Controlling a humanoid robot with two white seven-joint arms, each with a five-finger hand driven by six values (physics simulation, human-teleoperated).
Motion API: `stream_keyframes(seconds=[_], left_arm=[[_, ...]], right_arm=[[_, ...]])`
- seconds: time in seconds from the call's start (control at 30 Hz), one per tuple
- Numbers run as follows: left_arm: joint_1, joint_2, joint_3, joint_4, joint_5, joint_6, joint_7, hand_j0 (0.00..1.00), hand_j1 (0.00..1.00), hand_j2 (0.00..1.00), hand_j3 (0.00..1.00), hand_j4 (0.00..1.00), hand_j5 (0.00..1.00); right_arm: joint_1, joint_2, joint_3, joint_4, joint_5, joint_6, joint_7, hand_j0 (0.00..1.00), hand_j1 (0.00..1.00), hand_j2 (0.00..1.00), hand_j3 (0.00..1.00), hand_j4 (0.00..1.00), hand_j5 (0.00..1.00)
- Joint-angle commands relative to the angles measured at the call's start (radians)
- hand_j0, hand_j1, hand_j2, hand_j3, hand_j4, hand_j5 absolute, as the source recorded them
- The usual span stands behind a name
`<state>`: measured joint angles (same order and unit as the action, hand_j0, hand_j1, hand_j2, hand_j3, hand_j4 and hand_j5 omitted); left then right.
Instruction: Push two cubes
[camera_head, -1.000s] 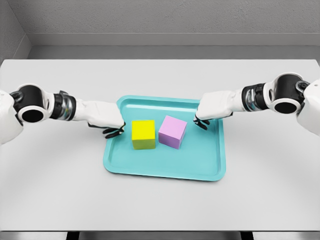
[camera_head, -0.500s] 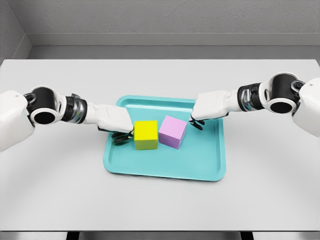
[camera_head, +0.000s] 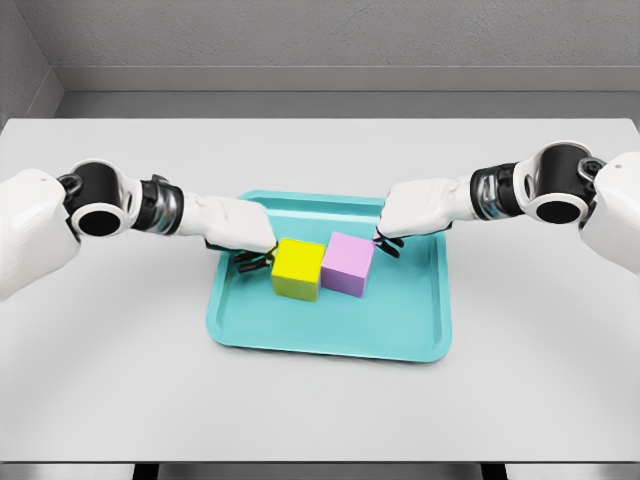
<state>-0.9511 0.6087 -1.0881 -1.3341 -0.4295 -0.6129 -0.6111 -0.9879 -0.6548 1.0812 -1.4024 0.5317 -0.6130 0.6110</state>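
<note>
teal tray (camera_head: 420, 330) on counter (camera_head: 120, 380) | yellow cube (camera_head: 298, 268) touching pink cube (camera_head: 347, 264) mid-tray — both slightly skewed to its edges | left robot hand (camera_head: 245, 245) curled against yellow cube, holding nothing | right robot hand (camera_head: 400, 225) curled at pink cube — likewise

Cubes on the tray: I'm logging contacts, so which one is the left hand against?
The yellow cube; the left hand meets its left side, while the pink cube sits beside the right hand.

No legible text, label, brand, number or sign appears on any surface in the head view.
</note>
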Motion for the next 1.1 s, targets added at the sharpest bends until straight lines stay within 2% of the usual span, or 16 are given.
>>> stream_keyframes(seconds=[0.0, 0.07, 0.17, 0.37, 0.43, 0.53, 0.67, 0.87, 1.07], left_arm=[[0.000, 0.002, 0.030, 0.038, 0.005, 0.002, 0.000, 0.02, 0.02, 0.02, 0.02, 0.02, 0.02], [0.000, 0.008, 0.079, 0.090, 0.005, 0.002, 0.000, 0.02, 0.02, 0.02, 0.02, 0.02, 0.02], [0.000, 0.019, 0.106, 0.107, 0.005, 0.002, 0.000, 0.02, 0.02, 0.02, 0.02, 0.02, 0.02], [-0.002, 0.022, 0.109, 0.110, 0.006, 0.002, 0.000, 0.02, 0.02, 0.02, 0.02, 0.02, 0.02], [-0.002, 0.023, 0.111, 0.110, 0.008, 0.002, 0.000, 0.02, 0.02, 0.02, 0.02, 0.02, 0.02], [0.000, 0.023, 0.111, 0.107, 0.011, 0.002, 0.000, 0.02, 0.02, 0.02, 0.02, 0.02, 0.02], [0.000, 0.023, 0.111, 0.102, 0.011, 0.002, 0.000, 0.02, 0.02, 0.02, 0.02, 0.02, 0.02], [0.002, 0.023, 0.111, 0.101, 0.011, 0.002, 0.000, 0.02, 0.02, 0.02, 0.02, 0.02, 0.02], [0.000, 0.025, 0.111, 0.098, 0.011, 0.002, 0.000, 0.02, 0.02, 0.02, 0.02, 0.02, 0.02]], right_arm=[[0.000, 0.000, -0.001, 0.000, -0.004, 0.002, 0.000, 0.35, 0.35, 0.35, 0.35, 0.35, 0.35], [-0.002, 0.001, -0.001, -0.001, -0.004, 0.002, 0.000, 0.35, 0.35, 0.35, 0.35, 0.35, 0.35], [-0.006, 0.001, -0.001, -0.001, -0.004, 0.002, 0.000, 0.35, 0.35, 0.35, 0.35, 0.35, 0.35], [-0.028, 0.001, -0.001, 0.006, -0.006, 0.002, 0.000, 0.35, 0.35, 0.35, 0.35, 0.35, 0.35], [-0.029, 0.026, 0.000, 0.019, 0.001, 0.002, 0.000, 0.35, 0.35, 0.35, 0.35, 0.35, 0.35], [-0.034, 0.067, 0.002, 0.085, 0.005, 0.002, 0.000, 0.35, 0.35, 0.35, 0.35, 0.35, 0.35], [-0.058, 0.077, 0.000, 0.145, 0.007, 0.002, 0.000, 0.35, 0.35, 0.35, 0.35, 0.35, 0.35], [-0.060, 0.127, 0.049, 0.149, 0.010, 0.002, 0.000, 0.35, 0.35, 0.35, 0.35, 0.35, 0.35], [-0.064, 0.141, 0.062, 0.149, 0.010, 0.002, 0.000, 0.35, 0.35, 0.35, 0.35, 0.35, 0.35]])
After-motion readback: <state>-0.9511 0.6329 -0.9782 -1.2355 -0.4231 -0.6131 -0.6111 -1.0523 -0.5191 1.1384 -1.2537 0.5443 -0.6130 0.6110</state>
